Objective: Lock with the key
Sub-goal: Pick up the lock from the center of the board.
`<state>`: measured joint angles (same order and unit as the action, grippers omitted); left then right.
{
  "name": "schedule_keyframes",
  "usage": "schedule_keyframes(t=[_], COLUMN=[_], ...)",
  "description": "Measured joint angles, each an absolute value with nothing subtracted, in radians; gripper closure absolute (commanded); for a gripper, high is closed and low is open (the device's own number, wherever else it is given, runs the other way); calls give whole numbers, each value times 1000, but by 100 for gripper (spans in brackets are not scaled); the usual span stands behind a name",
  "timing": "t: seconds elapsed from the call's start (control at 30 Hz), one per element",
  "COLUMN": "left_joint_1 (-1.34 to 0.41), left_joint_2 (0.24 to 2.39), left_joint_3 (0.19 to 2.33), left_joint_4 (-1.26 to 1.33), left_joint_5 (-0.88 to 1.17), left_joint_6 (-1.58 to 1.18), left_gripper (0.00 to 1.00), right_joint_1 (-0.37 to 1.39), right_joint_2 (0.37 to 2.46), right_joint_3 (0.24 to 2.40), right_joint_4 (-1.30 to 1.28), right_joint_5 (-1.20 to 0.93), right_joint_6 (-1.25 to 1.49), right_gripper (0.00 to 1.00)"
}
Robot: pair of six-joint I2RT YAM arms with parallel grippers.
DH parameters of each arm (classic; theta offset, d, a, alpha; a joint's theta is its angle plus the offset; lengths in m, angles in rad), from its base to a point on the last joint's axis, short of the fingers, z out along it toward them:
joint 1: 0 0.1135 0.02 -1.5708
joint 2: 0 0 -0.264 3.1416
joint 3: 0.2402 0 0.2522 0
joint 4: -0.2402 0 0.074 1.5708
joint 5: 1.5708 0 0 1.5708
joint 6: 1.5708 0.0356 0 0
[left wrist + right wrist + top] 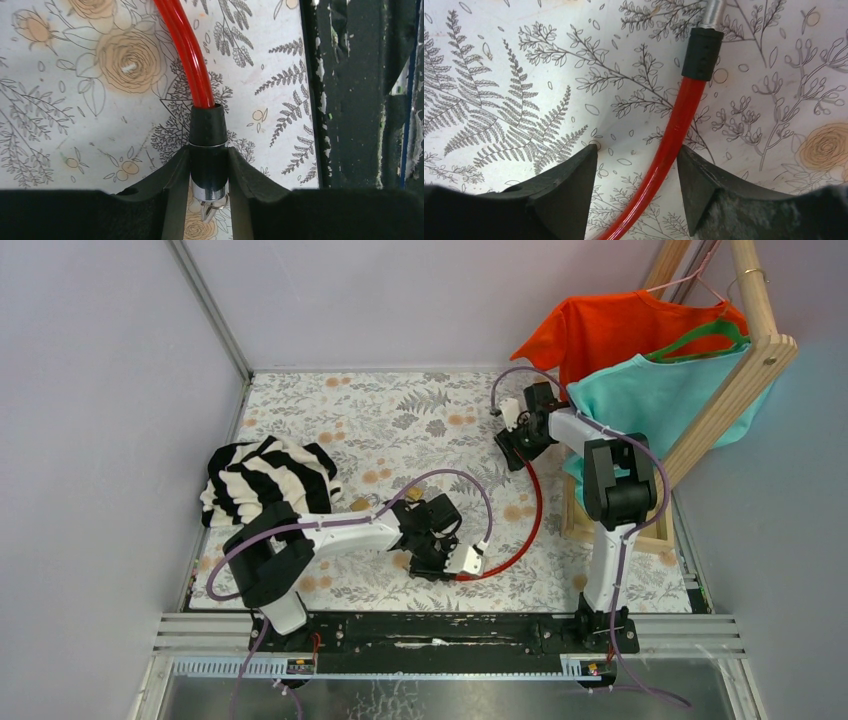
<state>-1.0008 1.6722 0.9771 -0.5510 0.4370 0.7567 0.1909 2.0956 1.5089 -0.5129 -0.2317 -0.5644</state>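
A red cable lock (535, 510) lies curved on the floral table. My left gripper (440, 545) is shut on its black lock cylinder (209, 150); the fingers (175, 175) press both sides. A small silver key with a ring (212, 207) hangs at the cylinder's chrome end, between the fingers. The red cable (185, 45) runs away from the cylinder. My right gripper (520, 435) is open at the far end, its fingertips (586, 165) straddling the cable (674, 135) without touching it. Beyond them are the cable's black sleeve (702, 52) and metal pin (713, 10).
A black-and-white striped garment (265, 475) lies at the left. An orange shirt (620, 330) and a teal shirt (670, 400) hang on a wooden rack (745, 370) at the right. A black rail (450, 630) runs along the near edge.
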Motion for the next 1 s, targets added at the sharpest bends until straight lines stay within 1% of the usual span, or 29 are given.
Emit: schedule_keyframes(t=[0.07,0.17,0.3,0.4,0.5,0.53,0.57,0.67,0.9,1.0], left_joint_1=[-1000,-1000,-1000,-1000,-995,-993,-992,-989,-930,-885], left_joint_2=[1673,1673,1673,1676,1687,1690,1691,1689,1660,1645], left_joint_3=[970,969,969,969,969,968,968,966,932,916], left_joint_4=[-558,-568,-572,-574,-574,-574,-573,-569,-553,-551], left_joint_5=[437,436,428,419,410,408,405,400,396,398], left_joint_6=[770,795,826,844,852,853,853,852,841,828], left_gripper=[66,64,60,55,48,45,41,34,26,25], right_joint_1=[191,189,190,190,190,191,192,196,234,263], right_joint_2=[2079,2059,2026,1997,1967,1962,1959,1955,1899,1862], right_joint_3=[1482,1447,1394,1351,1314,1308,1306,1306,1304,1304], right_joint_4=[-497,-471,-435,-422,-421,-423,-427,-437,-461,-462], right_joint_5=[-233,-234,-234,-227,-213,-206,-200,-190,-163,-158], right_joint_6=[-560,-552,-530,-513,-496,-492,-489,-478,-450,-439], right_gripper=[45,58,73,85,98,100,100,100,100,100])
